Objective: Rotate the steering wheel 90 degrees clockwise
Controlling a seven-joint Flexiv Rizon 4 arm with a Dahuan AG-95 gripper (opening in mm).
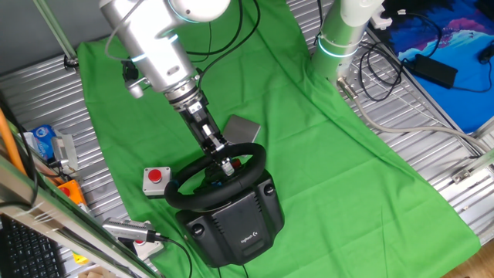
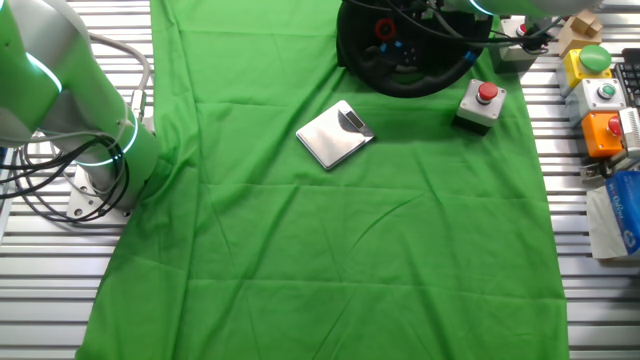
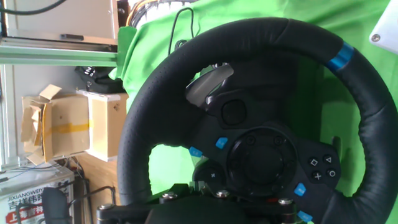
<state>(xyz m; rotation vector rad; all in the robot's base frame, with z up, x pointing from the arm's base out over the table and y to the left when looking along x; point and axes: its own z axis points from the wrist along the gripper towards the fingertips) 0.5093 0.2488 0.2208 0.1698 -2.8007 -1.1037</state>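
Black steering wheel (image 1: 217,179) sits near one edge of the green-draped table (image 1: 324,154), the claw (image 1: 225,161) down inside its rim, grip state unclear.

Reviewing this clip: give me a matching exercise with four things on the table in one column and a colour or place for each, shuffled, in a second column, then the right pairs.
Things:
1. steering wheel
2. small grey box
3. flat silver plate
4. cloth

Descriptions:
A. green, spread over the table
B. lies flat on the cloth, apart from the wheel
C. has a red round button on top
D. black rim with a blue stripe

Pairs: 1-D, 2-C, 3-B, 4-A
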